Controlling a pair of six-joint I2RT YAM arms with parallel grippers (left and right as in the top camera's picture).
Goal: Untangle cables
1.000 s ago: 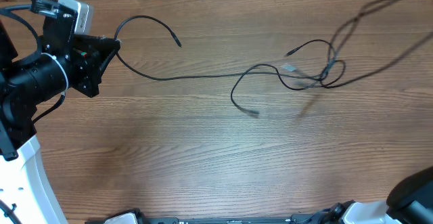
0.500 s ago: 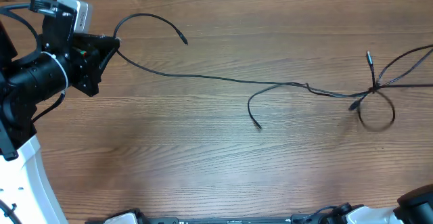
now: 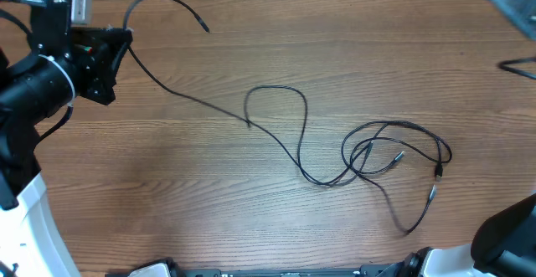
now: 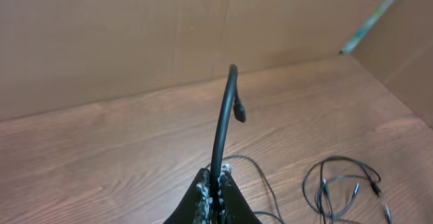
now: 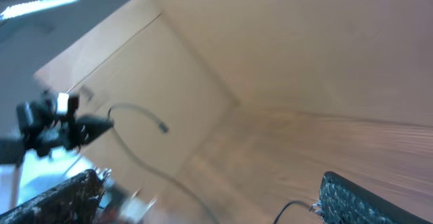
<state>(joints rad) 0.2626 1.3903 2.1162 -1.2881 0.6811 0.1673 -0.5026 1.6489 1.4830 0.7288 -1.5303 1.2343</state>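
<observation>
My left gripper [image 3: 126,38] at the far left is shut on a thin black cable [image 3: 180,97]. In the left wrist view that cable [image 4: 220,136] rises from between the closed jaws and arches to a plug end [image 4: 239,112]. From the grip it runs right over the table into a loop [image 3: 276,93], then into a loose tangle of cables [image 3: 394,151] with several plug ends, right of centre. In the right wrist view my right gripper [image 5: 216,207] stands wide open, with nothing between its pads [image 5: 365,197]. A thin dark cord end [image 5: 294,209] shows beside the right pad.
The wooden table [image 3: 167,193] has cardboard walls [image 4: 135,34] at the back and right. A blurred grey shape [image 3: 512,5] sits at the overhead view's top right edge. The right arm's base [image 3: 507,235] is at the bottom right corner.
My right gripper opened and let the cables go. The tangle dropped to the table, slid left and nearer, and the taut strand slackened into a loop. My left gripper shifted slightly left.
</observation>
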